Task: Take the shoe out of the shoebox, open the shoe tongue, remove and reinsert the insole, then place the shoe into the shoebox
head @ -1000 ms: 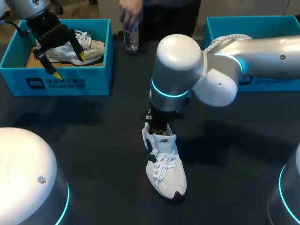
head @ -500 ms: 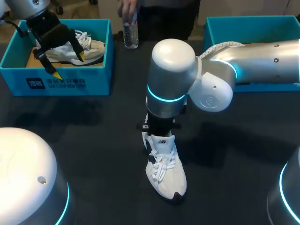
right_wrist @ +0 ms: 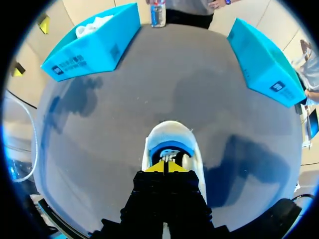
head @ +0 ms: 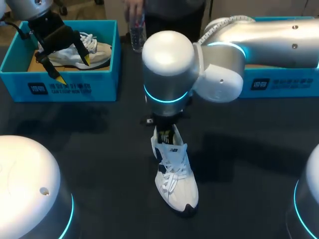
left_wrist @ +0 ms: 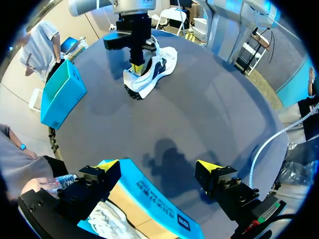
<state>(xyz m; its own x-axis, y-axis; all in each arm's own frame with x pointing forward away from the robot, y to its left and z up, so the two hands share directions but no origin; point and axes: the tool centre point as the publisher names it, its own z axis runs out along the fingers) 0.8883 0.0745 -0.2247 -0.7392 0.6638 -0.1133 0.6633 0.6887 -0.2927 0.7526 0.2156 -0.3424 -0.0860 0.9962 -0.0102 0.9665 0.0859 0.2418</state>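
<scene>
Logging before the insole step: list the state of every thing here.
Shoe on table: upright on its sole.
Left shoebox: open, second shoe inside.
Right shoebox: open.
Bottle: upright.
Left gripper: open, above left shoebox.
Right gripper: shut, tips in the shoe's opening.

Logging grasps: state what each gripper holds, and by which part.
Left gripper is open above the shoebox, holding nothing. Right gripper is shut in the opening of the shoe; whether it pinches anything cannot be told.
</scene>
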